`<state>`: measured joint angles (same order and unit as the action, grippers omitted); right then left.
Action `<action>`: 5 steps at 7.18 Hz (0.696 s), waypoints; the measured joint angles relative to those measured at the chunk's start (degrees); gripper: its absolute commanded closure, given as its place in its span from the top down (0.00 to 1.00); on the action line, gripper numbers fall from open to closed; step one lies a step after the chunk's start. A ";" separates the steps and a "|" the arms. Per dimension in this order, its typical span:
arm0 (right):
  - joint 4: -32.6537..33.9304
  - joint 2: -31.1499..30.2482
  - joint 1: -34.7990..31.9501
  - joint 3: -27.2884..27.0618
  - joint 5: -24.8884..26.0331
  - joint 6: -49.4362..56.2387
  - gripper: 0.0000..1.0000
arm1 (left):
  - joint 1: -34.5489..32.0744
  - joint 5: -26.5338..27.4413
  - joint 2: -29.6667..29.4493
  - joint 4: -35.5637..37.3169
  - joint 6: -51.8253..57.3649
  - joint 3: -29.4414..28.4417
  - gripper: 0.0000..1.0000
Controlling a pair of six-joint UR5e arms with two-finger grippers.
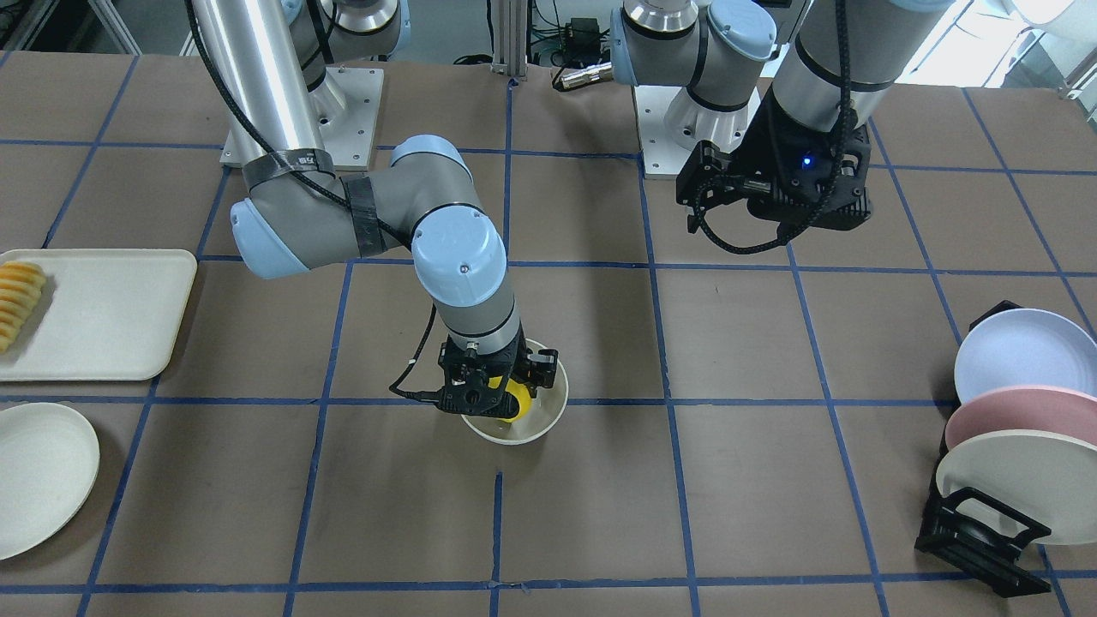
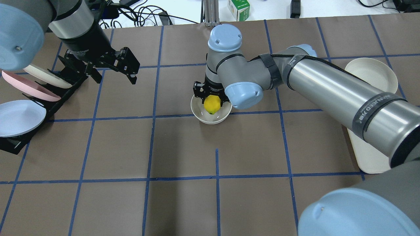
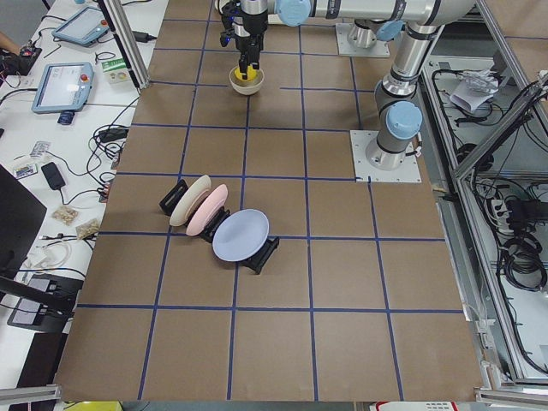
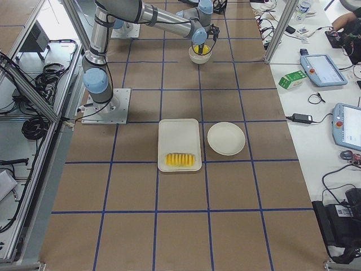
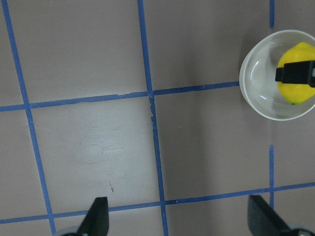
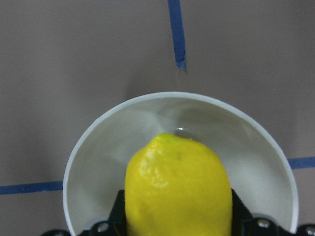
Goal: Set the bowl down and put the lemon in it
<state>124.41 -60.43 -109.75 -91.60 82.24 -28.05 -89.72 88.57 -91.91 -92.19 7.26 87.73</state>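
The off-white bowl (image 1: pixel 516 433) stands upright near the table's middle, on a blue tape line; it also shows in the overhead view (image 2: pixel 211 119), the left wrist view (image 5: pixel 256 93) and the right wrist view (image 6: pixel 98 140). My right gripper (image 1: pixel 501 394) (image 2: pixel 211 98) is shut on the yellow lemon (image 1: pixel 518 403) (image 2: pixel 211 105) (image 6: pixel 177 191) (image 5: pixel 295 51) and holds it low inside the bowl's rim, pointed end sideways. I cannot tell whether the lemon touches the bowl's bottom. My left gripper (image 1: pixel 698 193) (image 2: pixel 115 73) (image 5: pixel 179 219) is open and empty, raised above the table well away from the bowl.
A black rack (image 1: pixel 977 536) holds blue, pink and off-white plates (image 2: pixel 19 116) on my left side. A cream tray (image 1: pixel 111 313) with orange-yellow sliced food (image 1: pixel 17 300) and a flat off-white plate (image 1: pixel 43 471) lie on my right side.
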 measured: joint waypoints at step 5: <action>0.40 1.44 -0.03 -0.16 -0.06 -0.30 1.00 | 2.26 0.38 -0.04 0.16 0.12 1.07 1.00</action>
<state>124.80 -58.99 -109.78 -91.76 82.17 -28.35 -87.47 88.95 -91.95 -92.03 7.38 88.80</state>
